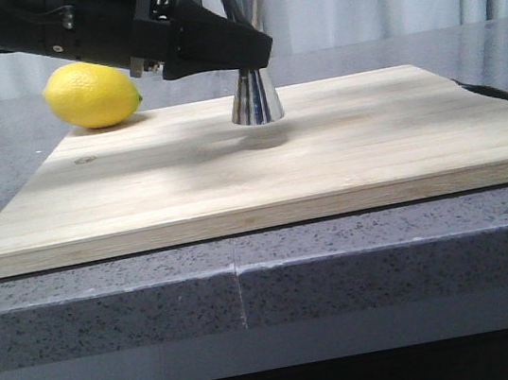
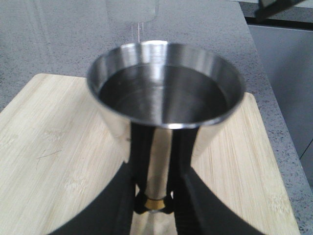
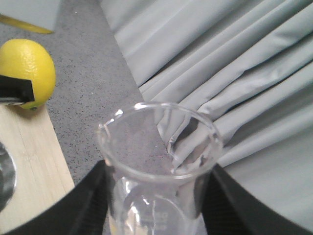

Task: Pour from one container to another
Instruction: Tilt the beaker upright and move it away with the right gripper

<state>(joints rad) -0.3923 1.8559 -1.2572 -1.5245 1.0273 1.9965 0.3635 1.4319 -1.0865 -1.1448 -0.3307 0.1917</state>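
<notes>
Left gripper [image 2: 155, 208] clamps the shiny steel hourglass jigger [image 2: 165, 93] at its gold waist just above the wooden board [image 1: 140, 193]. Right gripper [image 3: 156, 205] grips the clear glass beaker [image 3: 159, 161]; best to tip slowly, lip centred over the jigger's mouth.

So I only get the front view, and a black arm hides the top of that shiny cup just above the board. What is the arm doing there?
Observer: The left gripper is closed on the steel jigger at its narrow waist, right by the gold band.
Operator: Is anything in the cup?
Observer: The left wrist view looks down into its top cone. It seems to hold clear liquid, though I cannot be sure.
Operator: And the other arm?
Observer: The right gripper holds a clear glass beaker. I see no liquid in the part that shows.
</notes>
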